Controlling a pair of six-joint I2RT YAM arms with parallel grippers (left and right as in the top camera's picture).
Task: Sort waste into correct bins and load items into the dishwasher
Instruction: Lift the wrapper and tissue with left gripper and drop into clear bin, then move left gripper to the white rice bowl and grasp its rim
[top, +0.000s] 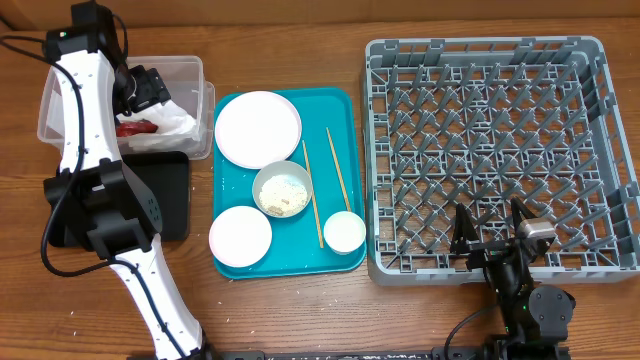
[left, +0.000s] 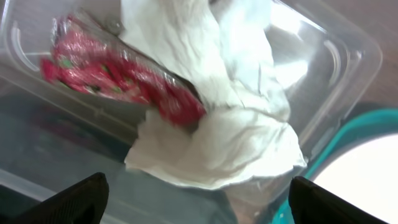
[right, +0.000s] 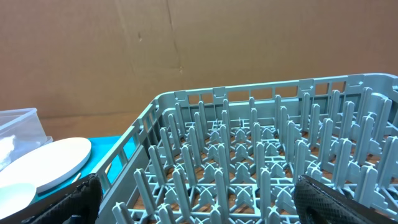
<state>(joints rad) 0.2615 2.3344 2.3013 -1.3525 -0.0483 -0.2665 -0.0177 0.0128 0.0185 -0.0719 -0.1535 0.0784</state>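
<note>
Left wrist: wrapper (left: 112, 78), napkin (left: 224, 137) in tub (left: 356, 57) — overhead seemingly half-hides them; left pincer (left: 199, 190), right pincer (right: 199, 196) wide.

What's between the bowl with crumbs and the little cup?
One chopstick lies between the bowl and the cup, on the teal tray. The overhead view shows it.

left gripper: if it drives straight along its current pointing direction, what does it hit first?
Most likely the crumpled white napkin, dead ahead of the left gripper, lying in the clear tub partly under the red wrapper. How far off it is, the wrist view cannot tell.
</note>
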